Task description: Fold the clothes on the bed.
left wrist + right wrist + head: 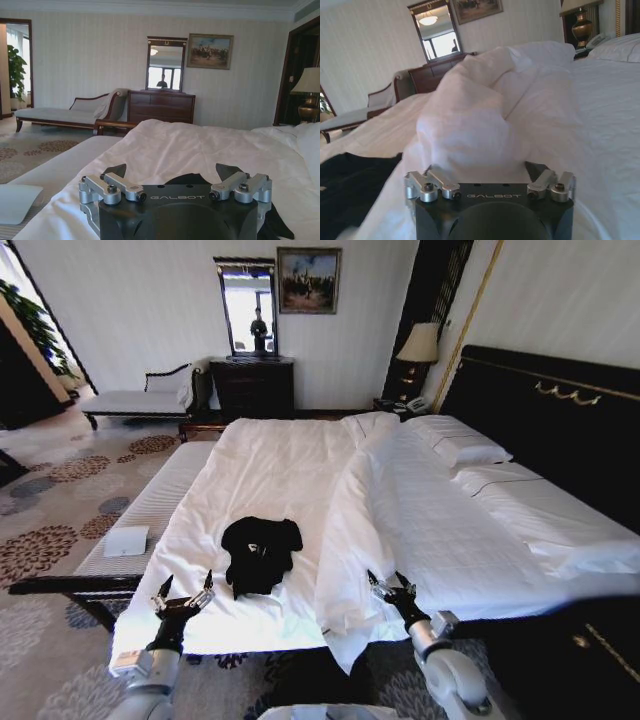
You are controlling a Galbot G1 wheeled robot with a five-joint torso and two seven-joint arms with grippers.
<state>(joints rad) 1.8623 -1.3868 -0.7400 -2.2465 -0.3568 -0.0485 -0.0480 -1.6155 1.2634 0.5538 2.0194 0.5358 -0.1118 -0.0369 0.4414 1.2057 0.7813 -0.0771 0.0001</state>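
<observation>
Both grippers hover at the near side of the bed (440,530), fingers spread and holding nothing: the left gripper (183,596) just short of the crumpled black T-shirt (260,553), the right gripper (391,586) against a bunched duvet fold (480,115). Soft, light fabric probably drapes; pinching an outer hem or sleeve looks best.

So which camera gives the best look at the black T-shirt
The head view: the whole black T-shirt lies crumpled on the white duvet. The left wrist view shows only a dark sliver behind the left gripper; the right wrist view catches one edge.
</observation>
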